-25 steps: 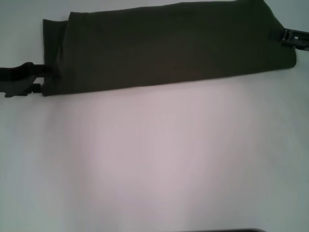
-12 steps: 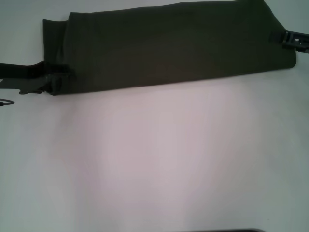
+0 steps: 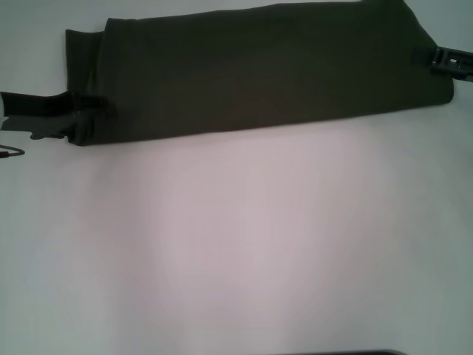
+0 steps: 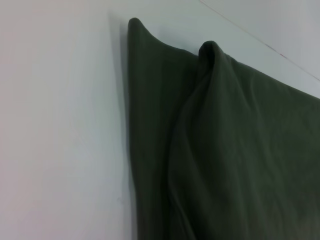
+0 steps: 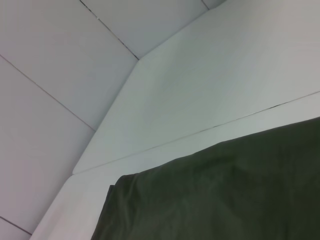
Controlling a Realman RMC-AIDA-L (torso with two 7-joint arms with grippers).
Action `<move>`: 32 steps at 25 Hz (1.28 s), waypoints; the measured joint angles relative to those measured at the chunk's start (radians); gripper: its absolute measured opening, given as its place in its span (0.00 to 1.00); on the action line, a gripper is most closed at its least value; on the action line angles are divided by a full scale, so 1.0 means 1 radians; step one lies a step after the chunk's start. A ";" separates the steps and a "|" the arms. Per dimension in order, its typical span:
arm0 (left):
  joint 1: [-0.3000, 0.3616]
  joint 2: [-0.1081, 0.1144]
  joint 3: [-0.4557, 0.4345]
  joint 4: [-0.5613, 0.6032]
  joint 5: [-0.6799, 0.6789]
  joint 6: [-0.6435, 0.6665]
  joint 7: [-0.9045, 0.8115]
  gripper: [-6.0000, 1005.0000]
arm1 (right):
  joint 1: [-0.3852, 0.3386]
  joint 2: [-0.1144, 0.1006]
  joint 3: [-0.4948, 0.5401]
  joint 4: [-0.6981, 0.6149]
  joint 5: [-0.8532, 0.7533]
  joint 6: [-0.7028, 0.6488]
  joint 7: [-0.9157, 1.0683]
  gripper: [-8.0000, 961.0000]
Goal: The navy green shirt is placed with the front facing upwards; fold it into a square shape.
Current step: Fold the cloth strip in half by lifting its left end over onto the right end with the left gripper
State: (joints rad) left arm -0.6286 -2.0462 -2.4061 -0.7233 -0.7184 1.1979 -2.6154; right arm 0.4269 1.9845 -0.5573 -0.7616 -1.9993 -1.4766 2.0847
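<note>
Head view: you look forward and down from above onto the white table (image 3: 244, 244); the navy green shirt (image 3: 259, 74) lies as a long band across the far part, and bare tabletop fills the near part.
Left wrist view: you sit low and close at the shirt's left end, facing along the cloth, with its raised folds (image 4: 210, 55) filling much of the picture.
Right wrist view: you sit close at the shirt's right end, looking across its edge (image 5: 210, 200) toward the table's far edge and a pale panelled wall (image 5: 75, 60).
Shared: all three views show the shirt; each wrist view covers one end of the band seen whole from the head.
</note>
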 joint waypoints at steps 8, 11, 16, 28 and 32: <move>-0.022 0.014 0.068 -0.015 0.024 0.041 -0.039 0.75 | 0.008 -0.004 0.011 0.009 0.003 -0.002 0.000 0.94; -0.033 0.020 0.071 -0.016 0.030 0.068 -0.046 0.71 | 0.008 -0.004 0.016 0.009 0.007 -0.004 0.000 0.93; -0.031 0.021 0.065 -0.027 0.040 0.071 -0.053 0.54 | 0.008 -0.006 0.017 0.010 0.008 -0.003 0.000 0.93; -0.039 0.018 0.081 -0.027 0.051 0.070 -0.059 0.09 | 0.011 -0.013 0.010 0.014 -0.007 -0.004 0.018 0.91; -0.044 0.019 0.080 -0.029 0.050 0.082 -0.059 0.06 | 0.025 -0.042 0.004 0.011 -0.105 -0.005 0.075 0.91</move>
State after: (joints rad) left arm -0.6731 -2.0274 -2.3259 -0.7520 -0.6681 1.2801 -2.6749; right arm 0.4520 1.9427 -0.5535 -0.7509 -2.1040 -1.4819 2.1594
